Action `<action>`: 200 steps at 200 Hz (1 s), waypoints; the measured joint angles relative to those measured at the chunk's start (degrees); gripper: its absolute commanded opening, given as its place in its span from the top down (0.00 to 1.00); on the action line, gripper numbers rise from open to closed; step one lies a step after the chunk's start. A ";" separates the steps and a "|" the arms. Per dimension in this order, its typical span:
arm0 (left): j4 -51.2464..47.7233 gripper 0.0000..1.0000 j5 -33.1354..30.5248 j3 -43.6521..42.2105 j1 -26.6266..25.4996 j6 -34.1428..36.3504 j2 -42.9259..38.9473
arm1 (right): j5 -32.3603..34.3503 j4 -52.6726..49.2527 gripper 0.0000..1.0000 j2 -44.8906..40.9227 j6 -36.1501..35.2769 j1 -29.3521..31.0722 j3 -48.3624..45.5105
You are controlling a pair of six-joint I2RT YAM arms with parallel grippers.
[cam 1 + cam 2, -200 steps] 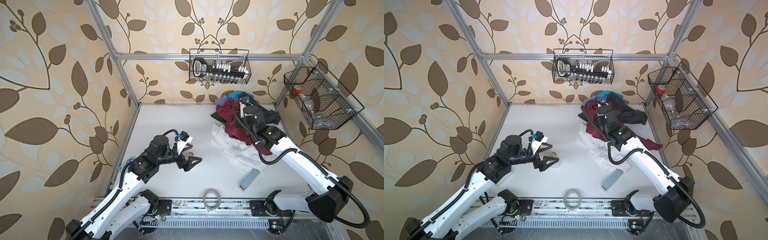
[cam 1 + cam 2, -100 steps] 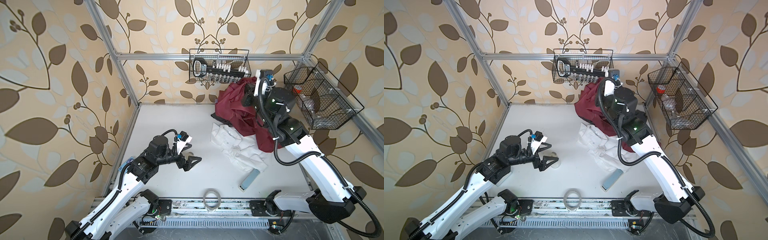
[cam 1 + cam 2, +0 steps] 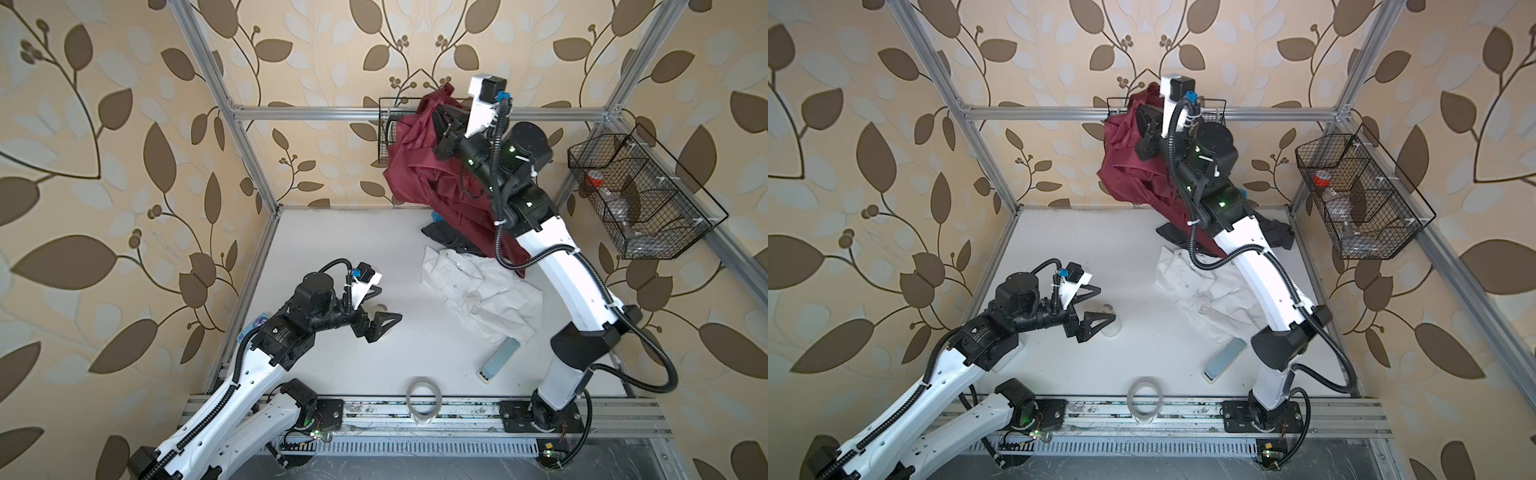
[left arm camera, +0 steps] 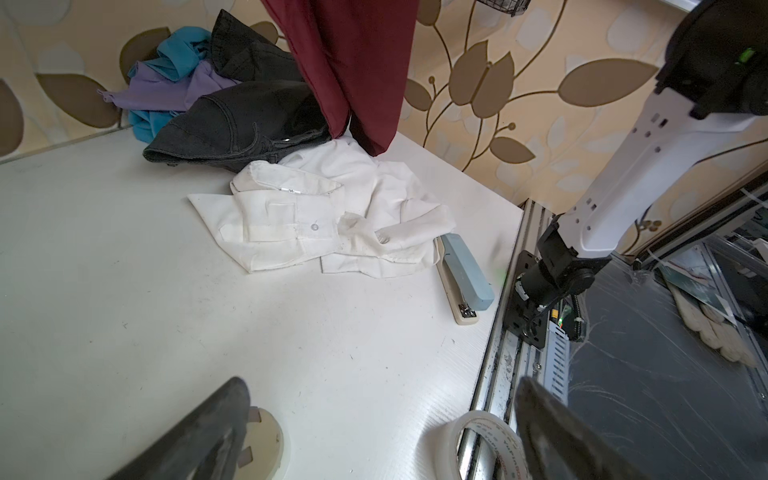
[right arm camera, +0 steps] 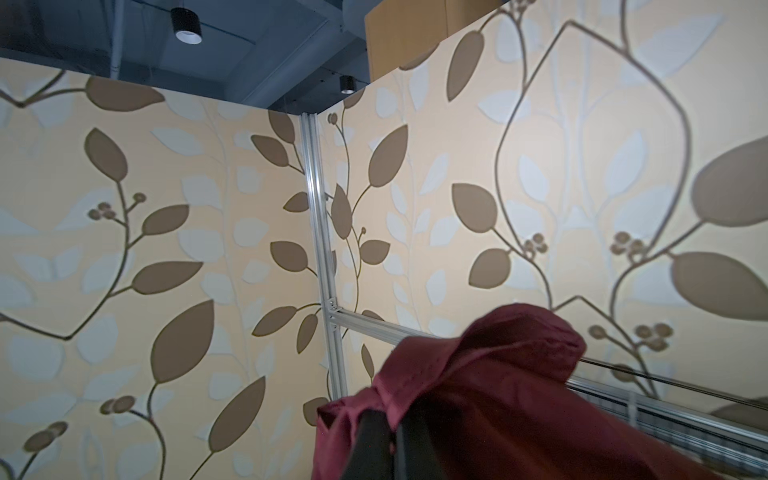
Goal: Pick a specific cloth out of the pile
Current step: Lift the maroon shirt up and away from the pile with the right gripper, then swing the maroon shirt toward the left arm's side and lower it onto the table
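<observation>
The cloth [image 3: 419, 166] [image 3: 1125, 174] is dark maroon and hangs high by the back wall, its lower end trailing down to the table. My right gripper [image 3: 434, 111] [image 3: 1143, 113] [image 5: 395, 428] is shut on a fold at the top of the cloth [image 5: 498, 374]. The pile [image 4: 216, 95] of turquoise, lavender and dark grey clothes lies at the back right corner, beneath the cloth [image 4: 353, 62]. My left gripper [image 3: 388, 305] [image 3: 1106, 303] [image 4: 380, 386] stands open and empty low over the table's left half.
A white buttoned shirt [image 3: 478, 291] [image 4: 324, 220] lies crumpled in front of the pile. A blue stapler [image 3: 498, 359] and a tape roll [image 3: 423, 395] sit near the front edge. A small round disc [image 4: 266, 444] lies below the left fingers. Wire baskets hang at the back [image 3: 386, 124] and right [image 3: 640, 199].
My right arm has risen from the pile to high against the back wall, pulling the maroon cloth up with it. The left arm has not moved.
</observation>
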 measured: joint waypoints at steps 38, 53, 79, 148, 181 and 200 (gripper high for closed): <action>0.00 0.01 -0.09 0.00 -0.04 0.00 0.00 | -4.81 7.41 1.00 9.84 2.64 2.56 8.22; 0.02 0.01 -0.22 0.00 -0.35 0.00 0.00 | -6.71 11.72 1.00 11.80 4.28 3.10 8.52; 0.02 0.01 -0.33 0.00 -0.35 0.02 0.00 | -10.91 18.64 1.00 15.54 8.09 3.39 8.81; 0.00 0.01 -1.88 0.00 -0.35 0.22 0.57 | -23.32 23.85 1.00 34.25 19.06 2.69 10.14; -0.11 0.01 -2.43 0.00 -0.37 0.50 1.09 | -28.00 18.97 1.00 42.16 22.82 0.98 8.63; -0.15 0.01 -3.02 0.00 -0.35 0.79 1.25 | -29.53 15.45 1.00 42.42 23.17 -0.39 4.09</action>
